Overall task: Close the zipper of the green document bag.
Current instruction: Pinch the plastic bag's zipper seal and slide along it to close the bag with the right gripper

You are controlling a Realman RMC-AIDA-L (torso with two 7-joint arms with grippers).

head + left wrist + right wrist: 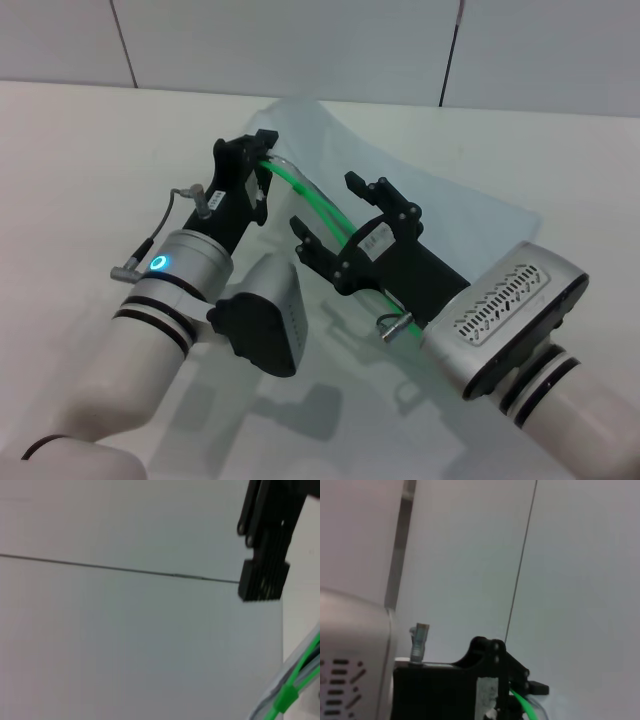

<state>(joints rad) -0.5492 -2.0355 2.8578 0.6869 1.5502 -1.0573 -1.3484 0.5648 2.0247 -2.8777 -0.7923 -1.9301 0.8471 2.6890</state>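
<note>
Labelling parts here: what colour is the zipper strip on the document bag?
Bright green; the zipper shows best in the head view.

A white table (70, 150) fills the near and middle part of the scene; its matte surface carries soft grey shadows at the near edge. Beyond its far edge stands a wall (300, 45) of large pale panels, divided by thin dark seams (452, 50) that run upward. Lighting is even and diffuse, with no visible window or lamp.
</note>
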